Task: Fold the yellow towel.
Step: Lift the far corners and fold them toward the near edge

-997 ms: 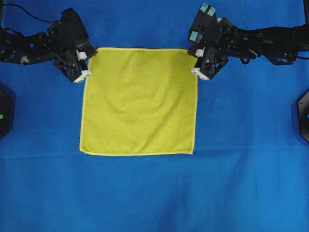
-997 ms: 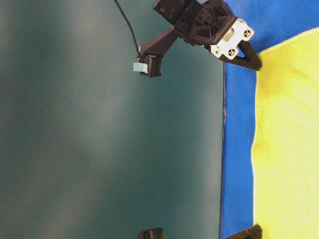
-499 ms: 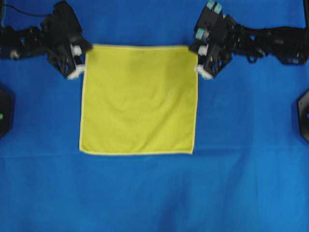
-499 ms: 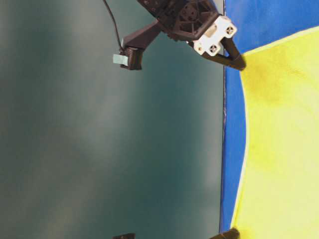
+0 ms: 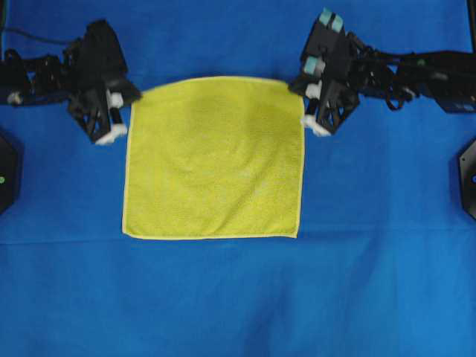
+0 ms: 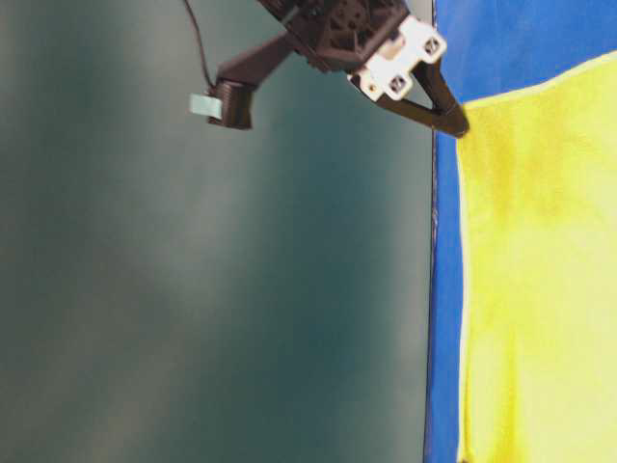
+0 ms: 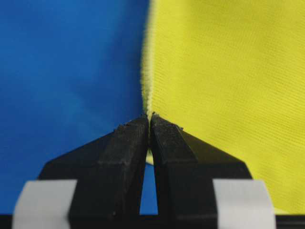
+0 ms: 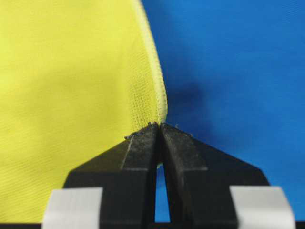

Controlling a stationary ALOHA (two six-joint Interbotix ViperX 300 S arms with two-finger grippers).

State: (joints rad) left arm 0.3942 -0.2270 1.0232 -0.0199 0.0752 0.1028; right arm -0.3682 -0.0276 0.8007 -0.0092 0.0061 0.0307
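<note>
Overhead view: the yellow towel (image 5: pixel 213 158) lay spread on the blue cloth (image 5: pixel 238 297) covering the counter, its near edge flat, its far edge bowed upward between my two arms. My left pincer (image 5: pixel 128 98) was clenched on the far left corner; my right pincer (image 5: pixel 299 97) was clenched on the far right corner.

Table-level view: one pincer (image 6: pixel 453 122), black with a white plate, met a towel corner at the top of the frame. Which arm it belonged to, I could not tell. The towel (image 6: pixel 540 280) hung against the blue cloth (image 6: pixel 443 289); a plain dark green backdrop (image 6: pixel 193 289) filled the rest.

Left wrist view: left pincer (image 7: pixel 149 119) pressed tight on the pale stitched hem (image 7: pixel 146 71), blue cloth (image 7: pixel 66 76) to its left.

Right wrist view: right pincer (image 8: pixel 158 126) pressed tight on the hem (image 8: pixel 155 67), towel (image 8: pixel 66 95) left, blue cloth (image 8: pixel 228 76) right.
</note>
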